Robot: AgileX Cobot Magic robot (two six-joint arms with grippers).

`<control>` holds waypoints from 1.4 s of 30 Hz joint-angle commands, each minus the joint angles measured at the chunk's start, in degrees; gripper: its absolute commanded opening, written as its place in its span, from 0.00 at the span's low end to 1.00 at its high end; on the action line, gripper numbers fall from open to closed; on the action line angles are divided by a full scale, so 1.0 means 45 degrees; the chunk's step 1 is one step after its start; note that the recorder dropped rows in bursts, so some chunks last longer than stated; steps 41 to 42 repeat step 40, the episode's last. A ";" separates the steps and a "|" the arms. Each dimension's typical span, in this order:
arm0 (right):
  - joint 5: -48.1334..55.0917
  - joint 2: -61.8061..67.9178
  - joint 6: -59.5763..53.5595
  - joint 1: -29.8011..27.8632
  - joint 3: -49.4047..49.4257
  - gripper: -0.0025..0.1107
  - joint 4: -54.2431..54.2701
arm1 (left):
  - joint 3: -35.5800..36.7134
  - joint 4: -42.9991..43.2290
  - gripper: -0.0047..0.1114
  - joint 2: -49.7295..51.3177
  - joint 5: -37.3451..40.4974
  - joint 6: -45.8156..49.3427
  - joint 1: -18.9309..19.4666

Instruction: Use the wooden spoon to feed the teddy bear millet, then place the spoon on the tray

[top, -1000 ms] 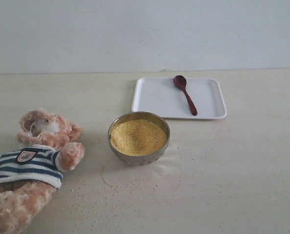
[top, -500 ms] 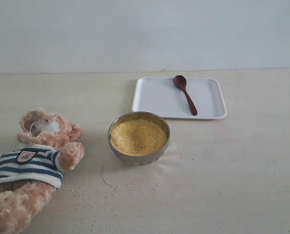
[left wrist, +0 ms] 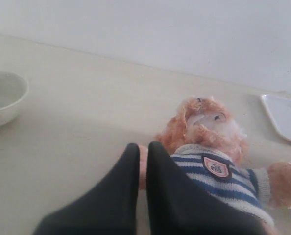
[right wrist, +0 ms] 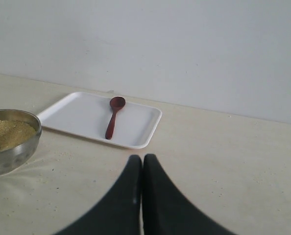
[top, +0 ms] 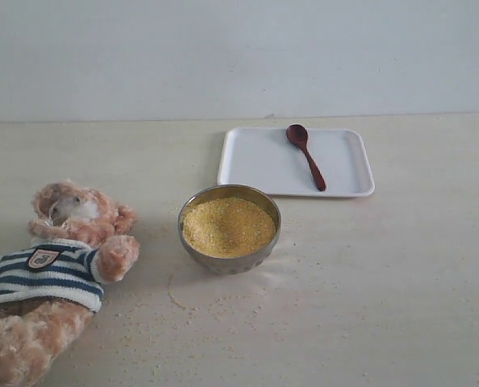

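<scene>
The teddy bear (top: 58, 266) lies on its back at the left of the table, in its striped shirt; the left wrist view shows the teddy bear (left wrist: 219, 147) too. Millet (top: 227, 226) fills a round steel bowl (top: 193, 242) in the middle, with specks scattered on the table (top: 207, 310) in front. The wooden spoon (top: 306, 156) rests on the white tray (top: 251, 157) at the back right, also in the right wrist view as spoon (right wrist: 114, 117) and tray (right wrist: 77, 115). My left gripper (left wrist: 142, 145) is shut and empty, near the bear's side. My right gripper (right wrist: 142, 157) is shut and empty, short of the tray.
A pale round bowl (left wrist: 3, 98) stands on the table beyond the bear in the left wrist view. A plain wall runs along the table's far edge. Neither arm shows in the exterior view.
</scene>
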 commanded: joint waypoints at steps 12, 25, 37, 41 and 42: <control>-0.0274 -0.0071 0.0020 -0.0068 -0.0005 0.02 0.0002 | 0.0038 0.0557 0.09 -0.0030 -0.0232 -0.0119 -0.0075; -0.0294 -0.0071 0.0020 -0.0068 -0.0005 0.02 0.0002 | 0.0038 0.0557 0.09 -0.0030 -0.0232 -0.0119 -0.0075; -0.0294 -0.0071 0.0020 -0.0068 -0.0005 0.02 0.0002 | 0.0038 0.0557 0.09 -0.0030 -0.0232 -0.0119 -0.0075; -0.0294 -0.0071 0.0020 -0.0068 -0.0005 0.02 0.0002 | 0.0038 0.0557 0.09 -0.0030 -0.0232 -0.0119 -0.0075; -0.0294 -0.0071 0.0020 -0.0068 -0.0005 0.02 0.0002 | 0.0038 0.0557 0.09 -0.0030 -0.0232 -0.0119 -0.0075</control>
